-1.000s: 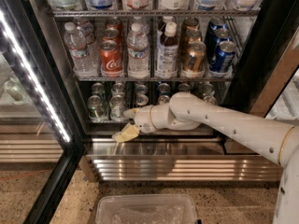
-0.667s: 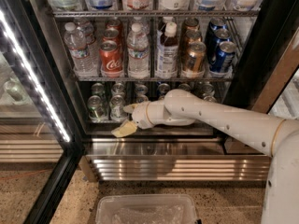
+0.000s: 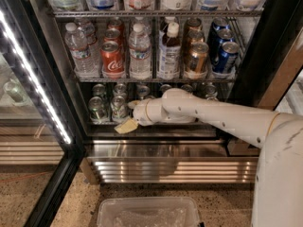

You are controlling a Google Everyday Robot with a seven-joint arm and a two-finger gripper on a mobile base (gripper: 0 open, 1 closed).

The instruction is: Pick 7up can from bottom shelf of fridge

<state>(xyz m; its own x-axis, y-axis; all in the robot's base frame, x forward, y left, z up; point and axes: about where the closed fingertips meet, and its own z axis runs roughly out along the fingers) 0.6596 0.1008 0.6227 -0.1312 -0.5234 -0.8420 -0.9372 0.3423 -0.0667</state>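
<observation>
The fridge [image 3: 277,37] stands open, its black frame at the right. On its bottom shelf [image 3: 156,128] stand rows of small silvery cans. The 7up can [image 3: 118,109], pale silvery-green with a silver top, is in the front row, second from the left, with a similar can [image 3: 97,109] to its left. My gripper [image 3: 130,115] reaches in from the right on a white arm [image 3: 208,115] and is open. One yellowish fingertip [image 3: 126,126] lies low by the shelf's front edge, the other is higher, just right of the 7up can. The arm hides the cans further right.
The rack above holds water bottles [image 3: 140,53], a Coke can [image 3: 112,58], gold-brown cans [image 3: 196,58] and blue cans [image 3: 226,56]. The glass door with its LED strip [image 3: 35,84] hangs open at the left. A ribbed steel base [image 3: 170,169] sits below, and a clear bin [image 3: 147,213] stands on the floor.
The gripper has stayed at about the same height, and the arm has shifted slightly further in towards the front-row cans. The cans have not moved.
</observation>
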